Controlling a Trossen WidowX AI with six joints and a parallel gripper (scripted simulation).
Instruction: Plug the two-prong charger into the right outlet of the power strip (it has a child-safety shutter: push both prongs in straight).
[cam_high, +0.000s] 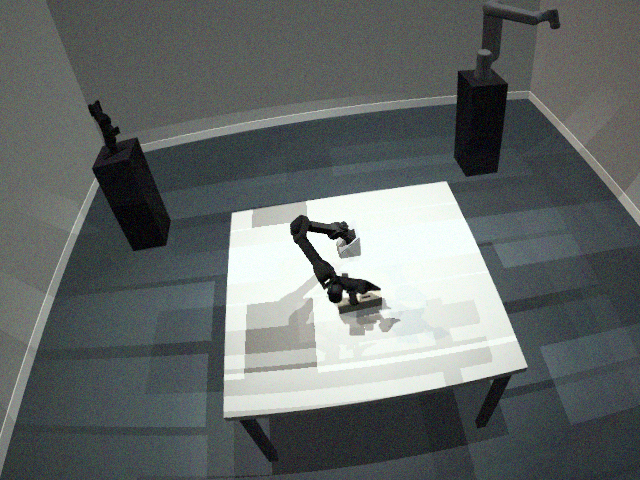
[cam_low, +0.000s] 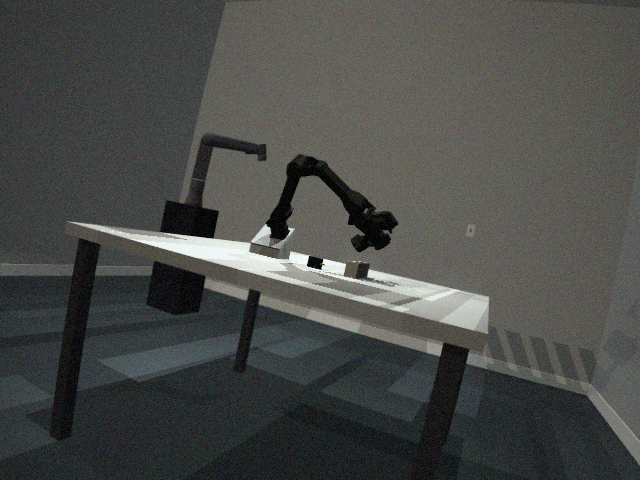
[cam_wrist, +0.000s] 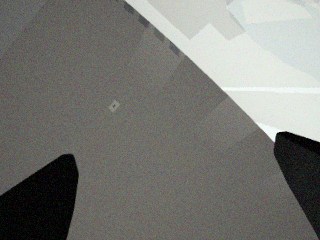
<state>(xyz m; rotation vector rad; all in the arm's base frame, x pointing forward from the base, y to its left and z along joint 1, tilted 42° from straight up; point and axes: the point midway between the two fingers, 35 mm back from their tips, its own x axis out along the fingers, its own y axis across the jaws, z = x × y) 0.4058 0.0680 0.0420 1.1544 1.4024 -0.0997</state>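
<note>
The power strip (cam_high: 361, 305) (cam_low: 355, 269) is a small beige block on the table, partly covered by the arm in the top view. The charger (cam_low: 314, 261) is a small black block on the table in the exterior view, left of the strip, with its gold prongs facing the strip. I cannot make it out in the top view. My gripper (cam_high: 368, 293) (cam_low: 391, 232) (cam_wrist: 177, 154) is open and empty. It hangs above the strip and slants. In the wrist view the two fingers stand wide apart, with only wall and table edge behind them. Neither strip nor charger shows there.
The white table (cam_high: 279, 397) (cam_low: 170, 255) carries my arm on a pale angled base (cam_high: 349, 250) (cam_low: 265, 250). Two black pedestals with other arms stand beyond the table in the top view. A wall outlet (cam_low: 470, 230) (cam_wrist: 114, 106) is on the far wall.
</note>
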